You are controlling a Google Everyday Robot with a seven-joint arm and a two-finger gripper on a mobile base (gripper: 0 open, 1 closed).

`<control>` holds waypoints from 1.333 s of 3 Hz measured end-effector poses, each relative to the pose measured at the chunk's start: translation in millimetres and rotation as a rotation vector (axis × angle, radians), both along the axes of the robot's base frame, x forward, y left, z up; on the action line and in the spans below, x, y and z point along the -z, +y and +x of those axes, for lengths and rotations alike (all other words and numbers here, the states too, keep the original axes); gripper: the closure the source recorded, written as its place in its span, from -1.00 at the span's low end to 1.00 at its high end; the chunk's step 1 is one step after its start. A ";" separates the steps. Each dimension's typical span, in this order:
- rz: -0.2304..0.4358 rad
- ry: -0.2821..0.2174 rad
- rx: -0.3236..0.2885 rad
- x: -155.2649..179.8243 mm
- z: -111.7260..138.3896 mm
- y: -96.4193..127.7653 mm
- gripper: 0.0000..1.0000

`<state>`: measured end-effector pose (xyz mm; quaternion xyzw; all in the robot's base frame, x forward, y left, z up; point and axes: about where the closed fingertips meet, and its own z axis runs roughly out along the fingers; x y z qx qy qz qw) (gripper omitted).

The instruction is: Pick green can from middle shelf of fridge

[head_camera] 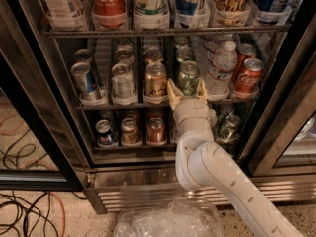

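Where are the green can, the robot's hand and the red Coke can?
green can (188, 77): camera view, on its label.
hand (186, 87): camera view, midway between its fingertips, open either side of the green can.
Coke can (248, 78): camera view, on its red side.

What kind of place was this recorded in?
Probably a shop or office pantry: a glass-door drinks fridge, wire shelves stocked with cans and bottles, cables on the floor. The gripper is at the middle shelf, jaws open around the green can.

From above and close, the camera faces the fridge (140, 180), gripper (187, 91) centred at the middle shelf (129, 105).
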<state>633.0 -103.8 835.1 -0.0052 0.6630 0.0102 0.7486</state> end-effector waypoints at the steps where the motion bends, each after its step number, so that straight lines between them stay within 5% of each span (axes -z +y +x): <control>1: 0.015 -0.006 0.014 -1.2 6.9 -1.2 -0.26; 3: 0.024 -0.016 0.046 -0.6 19.4 -1.1 -0.26; 4: 0.024 -0.016 0.046 -0.6 19.4 -1.1 0.11</control>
